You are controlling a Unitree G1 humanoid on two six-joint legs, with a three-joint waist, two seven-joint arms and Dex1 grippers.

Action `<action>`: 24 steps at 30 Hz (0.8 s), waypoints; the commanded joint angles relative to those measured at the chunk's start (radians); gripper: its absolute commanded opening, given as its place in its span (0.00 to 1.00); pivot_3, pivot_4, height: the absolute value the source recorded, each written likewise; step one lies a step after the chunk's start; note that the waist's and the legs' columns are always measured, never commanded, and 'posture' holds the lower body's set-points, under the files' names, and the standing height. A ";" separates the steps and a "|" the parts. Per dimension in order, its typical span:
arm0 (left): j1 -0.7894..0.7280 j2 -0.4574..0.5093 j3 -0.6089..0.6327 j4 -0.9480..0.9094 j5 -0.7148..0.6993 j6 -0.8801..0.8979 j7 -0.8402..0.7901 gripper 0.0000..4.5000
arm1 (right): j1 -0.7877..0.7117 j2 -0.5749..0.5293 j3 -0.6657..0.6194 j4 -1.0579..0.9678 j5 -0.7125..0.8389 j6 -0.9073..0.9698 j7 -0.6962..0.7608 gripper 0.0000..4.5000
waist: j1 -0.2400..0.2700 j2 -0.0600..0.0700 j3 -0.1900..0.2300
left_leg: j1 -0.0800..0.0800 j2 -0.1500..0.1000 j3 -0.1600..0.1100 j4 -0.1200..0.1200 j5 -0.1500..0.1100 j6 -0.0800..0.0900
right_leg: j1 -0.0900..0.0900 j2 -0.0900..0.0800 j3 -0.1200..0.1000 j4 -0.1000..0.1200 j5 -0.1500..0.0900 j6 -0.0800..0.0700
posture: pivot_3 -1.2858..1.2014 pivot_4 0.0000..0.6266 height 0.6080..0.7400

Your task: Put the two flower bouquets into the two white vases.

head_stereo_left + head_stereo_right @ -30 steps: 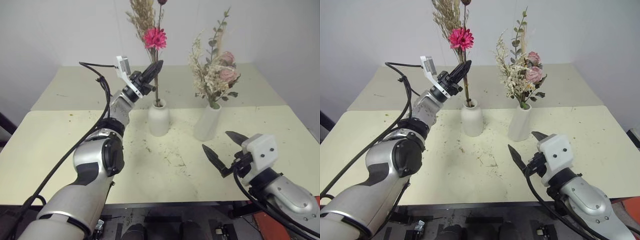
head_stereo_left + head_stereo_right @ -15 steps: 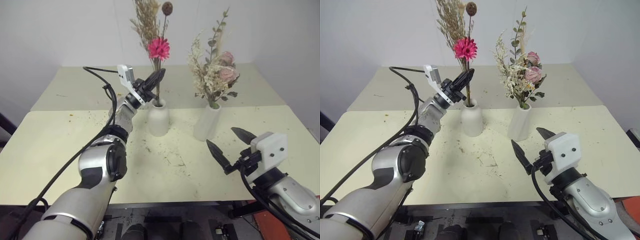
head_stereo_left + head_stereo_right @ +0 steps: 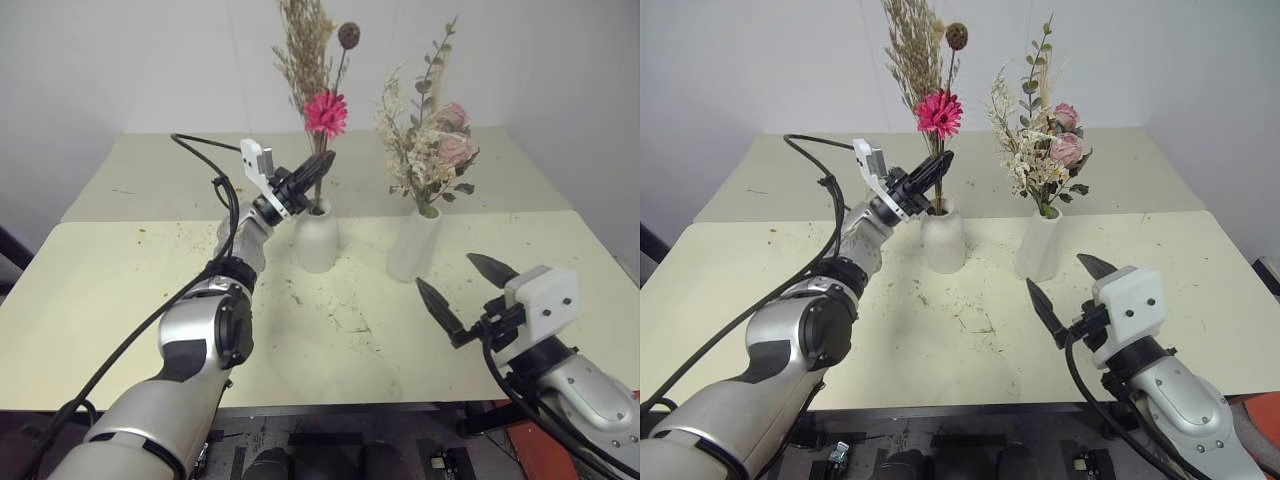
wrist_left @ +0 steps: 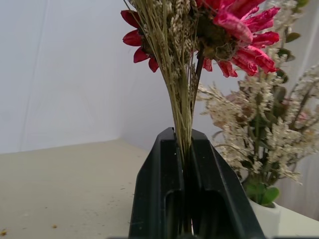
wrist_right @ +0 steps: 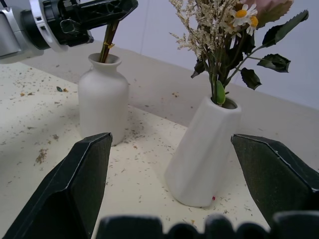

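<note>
Two grippers are at work: nearest, the right gripper (image 3: 1065, 296) hangs over the table (image 3: 120, 290) with its fingers spread wide and nothing between them, short of the tapered vase (image 3: 414, 244), where the fuller bouquet (image 3: 430, 140) of cream sprigs and pale roses already stands. Farther back, the left gripper (image 3: 322, 165) is clamped on the stems of the slim grass bunch (image 3: 318, 75) with its magenta flower, just above the mouth of the bottle-shaped vase (image 3: 317, 234), stem ends already inside the neck. To finish well, I judge it should part its fingers slowly with the stems upright, then back away without brushing the flower or rocking the vase.
</note>
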 commanded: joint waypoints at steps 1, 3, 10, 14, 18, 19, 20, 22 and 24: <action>-0.006 0.020 0.008 -0.050 -0.022 -0.005 -0.044 0.31 | -0.001 0.005 -0.006 -0.011 -0.012 -0.038 0.012 1.00 | -0.001 0.000 0.000 | 0.000 0.000 0.000 0.000 0.000 0.000 | 0.000 0.000 0.000 0.000 0.000 0.000 | 0.52 0.24 1.00; 0.002 0.028 0.005 -0.055 -0.023 0.000 -0.061 0.46 | -0.002 0.006 -0.006 -0.007 -0.016 -0.040 0.017 1.00 | -0.001 0.000 0.000 | 0.000 0.000 0.000 0.000 0.000 0.000 | 0.000 0.000 0.000 0.000 0.000 0.000 | 0.52 0.24 1.00; 0.030 0.091 -0.035 -0.068 0.015 0.021 -0.057 0.94 | -0.013 0.001 0.004 0.016 -0.025 -0.046 0.034 1.00 | -0.001 0.001 0.000 | 0.001 0.000 0.000 0.000 0.000 0.000 | 0.000 0.000 0.000 0.000 0.000 0.000 | 0.52 0.24 1.00; 0.025 0.148 -0.111 -0.074 0.084 0.067 -0.059 1.00 | -0.020 0.001 0.003 0.027 -0.032 -0.043 0.039 1.00 | -0.001 0.001 -0.001 | 0.001 0.000 0.000 0.000 0.000 0.000 | 0.001 0.000 0.000 0.000 0.000 0.000 | 0.52 0.24 1.00; 0.028 0.222 -0.204 -0.087 0.178 0.023 -0.052 1.00 | -0.032 0.000 0.005 0.045 -0.043 -0.028 0.030 1.00 | -0.003 0.001 -0.001 | 0.001 0.000 0.000 0.000 0.000 0.000 | 0.001 0.000 0.000 0.001 0.000 0.000 | 0.52 0.24 1.00; 0.022 0.236 -0.227 -0.085 0.203 0.035 -0.038 1.00 | -0.034 -0.001 0.005 0.049 -0.046 -0.027 0.030 1.00 | -0.003 0.001 -0.001 | 0.001 0.000 0.000 0.000 0.000 0.000 | 0.001 0.000 0.000 0.001 0.000 0.000 | 0.52 0.24 1.00; 0.016 0.249 -0.246 -0.085 0.221 0.034 -0.037 1.00 | -0.037 -0.001 0.004 0.054 -0.047 -0.028 0.032 1.00 | -0.001 0.001 -0.001 | 0.001 0.000 0.000 0.000 0.000 0.000 | 0.000 0.000 0.000 0.001 0.000 0.000 | 0.52 0.24 1.00; 0.006 0.266 -0.261 -0.090 0.231 0.031 -0.051 1.00 | -0.045 0.000 0.003 0.063 -0.048 -0.026 0.034 1.00 | -0.001 0.001 -0.001 | 0.001 0.000 0.000 0.000 0.000 0.000 | 0.001 0.000 0.000 0.001 0.000 0.000 | 0.52 0.24 1.00; -0.006 0.277 -0.255 -0.097 0.218 0.042 -0.079 1.00 | -0.052 -0.001 0.005 0.073 -0.052 -0.025 0.036 1.00 | 0.000 0.001 -0.001 | 0.001 0.000 0.000 0.000 0.000 0.000 | 0.001 0.000 0.000 0.001 0.000 0.000 | 0.52 0.24 1.00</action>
